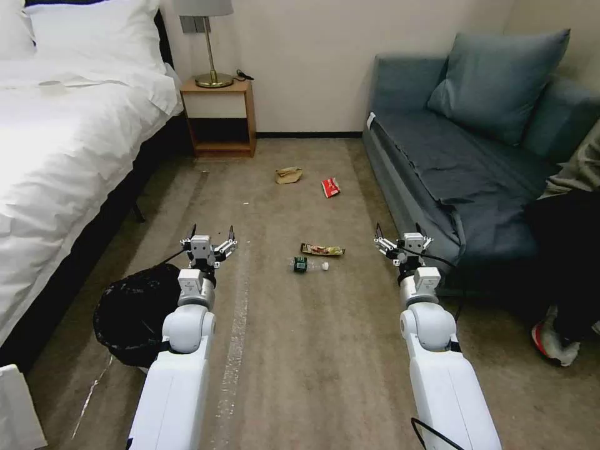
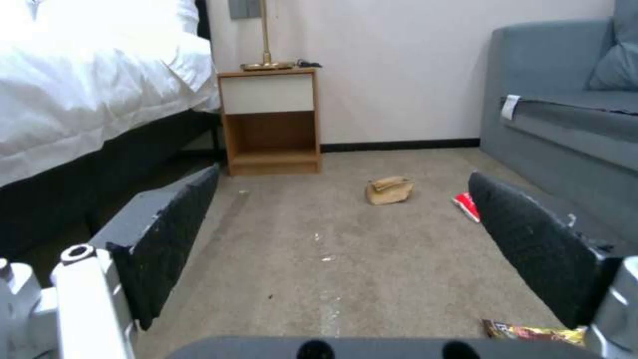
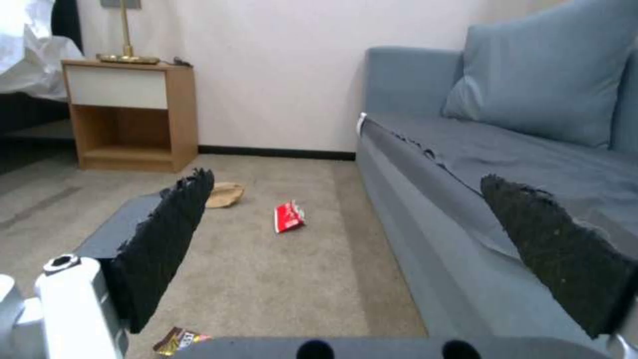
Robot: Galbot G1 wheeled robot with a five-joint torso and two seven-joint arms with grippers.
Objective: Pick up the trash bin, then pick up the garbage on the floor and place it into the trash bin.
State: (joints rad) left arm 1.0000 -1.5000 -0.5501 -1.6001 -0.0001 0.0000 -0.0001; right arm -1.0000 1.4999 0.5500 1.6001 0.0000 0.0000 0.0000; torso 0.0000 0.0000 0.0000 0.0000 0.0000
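Four litter items: a clear bottle (image 1: 308, 265) with a green label and a brown-yellow wrapper (image 1: 322, 250) lay close together on the carpet between the two arms; a red-and-white packet (image 1: 330, 187) and crumpled tan paper (image 1: 288, 175) lay farther off, toward the back wall.
Trash bin: the trash bin (image 1: 133, 314) stood on the floor beside the bed, at the robot's left, partly behind the left forearm; its black bag bulged over the rim, and nothing gripped it.
Left gripper: the left gripper (image 1: 210, 242) hung above the carpet, just beyond the bin, with its fingers spread and nothing between them.
Right gripper: the right gripper (image 1: 402, 239) hung close to the sofa's front edge, fingers likewise spread and empty.
Stage: picking up the bin appeared not yet done, and all four items were on the floor.
Risk: a grab at the loose bag alone could pull the liner free or tip the bin; the bottle could roll away if nudged from the side.
Obstacles: the bed (image 1: 69, 162) crowded the bin on its outer side, and the sofa (image 1: 462, 169) left the right arm little room to swing.
Surroundings: a nightstand (image 1: 220, 115) with a lamp stood against the wall; a shoe, probably a seated person's, showed by the sofa at the right edge.
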